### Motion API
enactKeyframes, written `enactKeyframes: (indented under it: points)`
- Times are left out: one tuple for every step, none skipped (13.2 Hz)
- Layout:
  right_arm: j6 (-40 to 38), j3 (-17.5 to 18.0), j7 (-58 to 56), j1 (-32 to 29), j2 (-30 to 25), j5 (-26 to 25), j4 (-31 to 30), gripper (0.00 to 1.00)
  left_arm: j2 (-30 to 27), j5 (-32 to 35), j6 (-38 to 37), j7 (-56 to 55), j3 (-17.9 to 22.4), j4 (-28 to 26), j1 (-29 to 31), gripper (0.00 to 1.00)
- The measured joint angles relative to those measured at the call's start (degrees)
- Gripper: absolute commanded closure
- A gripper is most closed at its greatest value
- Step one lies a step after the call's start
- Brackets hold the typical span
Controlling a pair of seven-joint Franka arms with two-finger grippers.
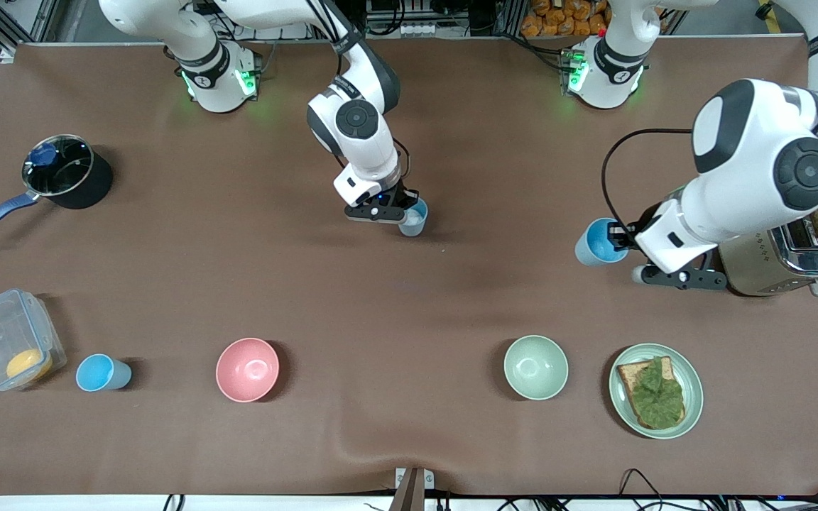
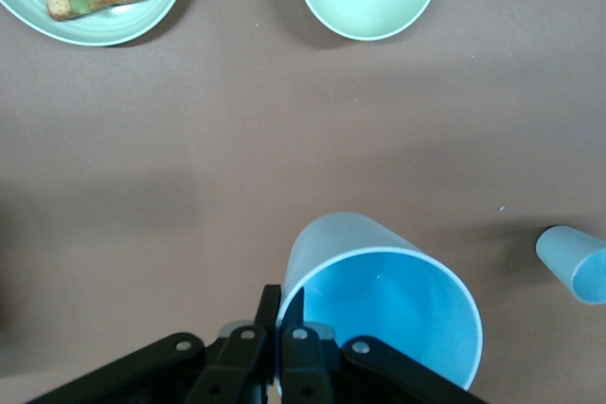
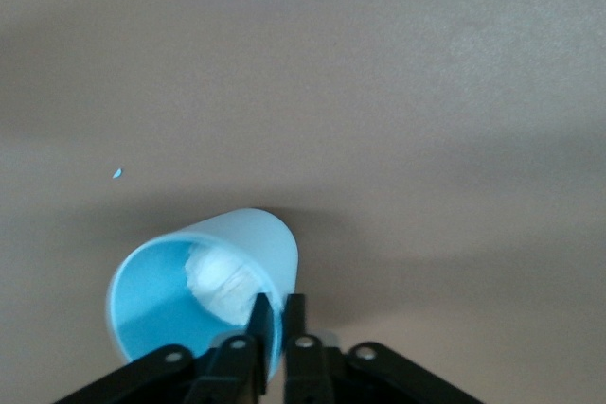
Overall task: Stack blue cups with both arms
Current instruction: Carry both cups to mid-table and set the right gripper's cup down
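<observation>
Left gripper (image 1: 618, 238) has its jaws pinched on the rim of the sky blue cup (image 1: 599, 242), 1 finger inside and 1 outside; the cup is tilted, just beside the toaster (image 1: 785, 259) at the left arm's end of the tabletop (image 1: 409, 298). In the left wrist view that cup (image 2: 383, 305) fills the foreground under the gripper (image 2: 275, 347).

Right gripper (image 1: 400, 207) sits at the pale blue cup (image 1: 413, 218) mid-tabletop, jaws narrow with the rim between them (image 3: 276, 324); can't tell if they are gripping. The cup (image 3: 204, 295) has something white inside.

A 3rd blue cup (image 1: 102, 372) stands untouched between the clear container (image 1: 10, 341) and the pink bowl (image 1: 247, 369). The green bowl (image 1: 535, 367) and the plate with toast (image 1: 656, 390) lie nearer the front camera than the sky blue cup.
</observation>
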Motion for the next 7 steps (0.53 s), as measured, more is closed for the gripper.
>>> enactKeyframes:
  points:
    - [-0.01, -0.22, 0.0, 0.0, -0.01, 0.0, 0.36, 0.03, 0.01, 0.0, 0.02, -0.02, -0.24, 0.0, -0.06, 1.0]
    - [-0.09, -0.45, 0.0, 0.0, -0.01, 0.0, 0.8, 0.01, 0.08, 0.0, 0.27, -0.03, -0.7, -0.01, -0.08, 1.0]
    - [-0.53, -0.7, 0.0, -0.05, -0.01, 0.0, 1.24, 0.0, 0.2, 0.0, 1.0, -0.12, -1.12, -0.04, -0.14, 1.0]
    - [-2.04, -0.98, 0.0, -0.26, -0.03, 0.0, 1.97, 0.0, 0.36, 0.0, 1.77, -0.22, -1.37, -0.1, -0.15, 1.0]
    - [-5.04, -1.27, -0.09, -0.69, -0.13, 0.0, 3.31, 0.0, 0.52, 0.0, 2.3, -0.24, -1.45, -0.14, -0.15, 1.0]
    - [-8.99, -1.48, -0.77, -1.39, -0.45, -0.03, 5.18, 0.0, 0.67, 0.0, 2.56, -0.35, -1.5, -0.14, -0.2, 1.0]
    - [-13.37, -1.66, -2.33, -2.54, -1.15, -0.04, 7.15, 0.0, 0.73, 0.0, 2.72, -0.88, -1.54, -0.14, -0.26, 1.0]
